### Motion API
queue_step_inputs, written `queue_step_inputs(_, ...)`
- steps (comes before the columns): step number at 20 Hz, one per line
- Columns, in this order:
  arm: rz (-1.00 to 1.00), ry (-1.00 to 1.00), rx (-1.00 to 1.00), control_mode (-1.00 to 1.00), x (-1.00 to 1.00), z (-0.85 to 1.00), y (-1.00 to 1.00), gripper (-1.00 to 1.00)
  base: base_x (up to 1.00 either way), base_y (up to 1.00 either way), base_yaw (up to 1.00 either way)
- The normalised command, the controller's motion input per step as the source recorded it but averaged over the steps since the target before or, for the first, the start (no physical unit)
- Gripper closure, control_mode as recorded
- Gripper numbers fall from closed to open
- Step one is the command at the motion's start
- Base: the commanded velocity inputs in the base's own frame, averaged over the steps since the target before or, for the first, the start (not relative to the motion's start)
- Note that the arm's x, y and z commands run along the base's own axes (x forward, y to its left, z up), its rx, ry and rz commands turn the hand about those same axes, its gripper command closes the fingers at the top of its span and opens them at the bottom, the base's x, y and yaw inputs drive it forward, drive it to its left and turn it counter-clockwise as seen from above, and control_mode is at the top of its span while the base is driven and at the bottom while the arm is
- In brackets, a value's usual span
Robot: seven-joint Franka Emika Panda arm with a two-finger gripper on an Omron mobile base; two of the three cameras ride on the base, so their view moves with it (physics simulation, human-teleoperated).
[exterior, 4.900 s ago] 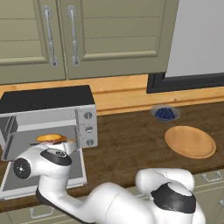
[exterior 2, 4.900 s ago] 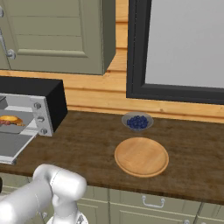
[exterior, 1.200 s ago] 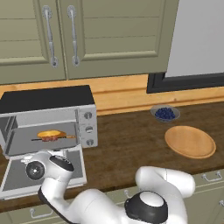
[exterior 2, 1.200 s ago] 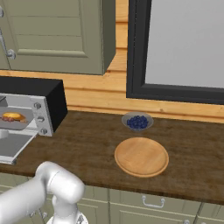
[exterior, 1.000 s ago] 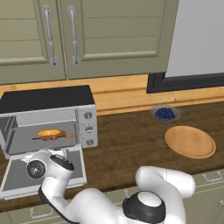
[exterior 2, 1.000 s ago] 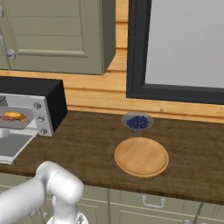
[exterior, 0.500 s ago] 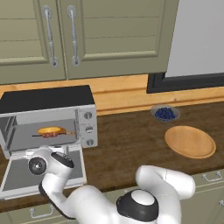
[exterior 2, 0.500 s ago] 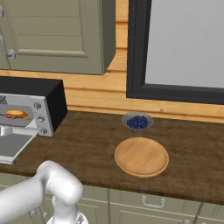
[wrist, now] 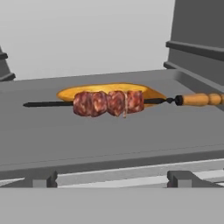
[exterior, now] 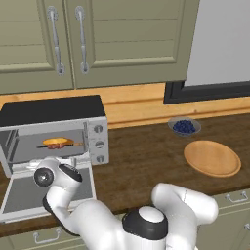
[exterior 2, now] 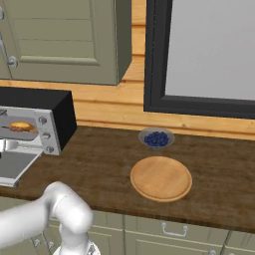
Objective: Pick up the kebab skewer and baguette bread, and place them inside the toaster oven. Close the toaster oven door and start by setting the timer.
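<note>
Kebab skewer and baguette bread are laid inside the toaster oven, ready for toasting; the gripper's jaws are spread wide, empty.

Gripper at toaster oven mouth above lowered toaster oven door

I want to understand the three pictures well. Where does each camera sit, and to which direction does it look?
Left base view: behind the arm on its left, looking down at the toaster oven, its lowered toaster oven door and the white arm.
Right base view: behind on the right, facing the wooden plate; an arm elbow shows low left.
Hand view: on the hand, looking into the oven at the kebab skewer in front of the baguette bread.
Both base views share oven, plate and the bowl of blueberries.
</note>
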Motion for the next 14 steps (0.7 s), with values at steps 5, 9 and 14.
queue_step_inputs(5, 0.0, 0.0, 0.03, -1.0, 0.28, 0.01, 0.0, -1.0, 0.0, 0.0, 0.0)
queue_step_inputs(9, 0.0, 0.0, 0.01, -1.0, 0.28, 0.0, 0.0, -1.0, 0.0, 0.0, 0.0)
queue_step_inputs(14, 0.0, 0.0, 0.0, -1.0, 0.29, 0.0, 0.0, -1.0, 0.0, 0.0, 0.0)
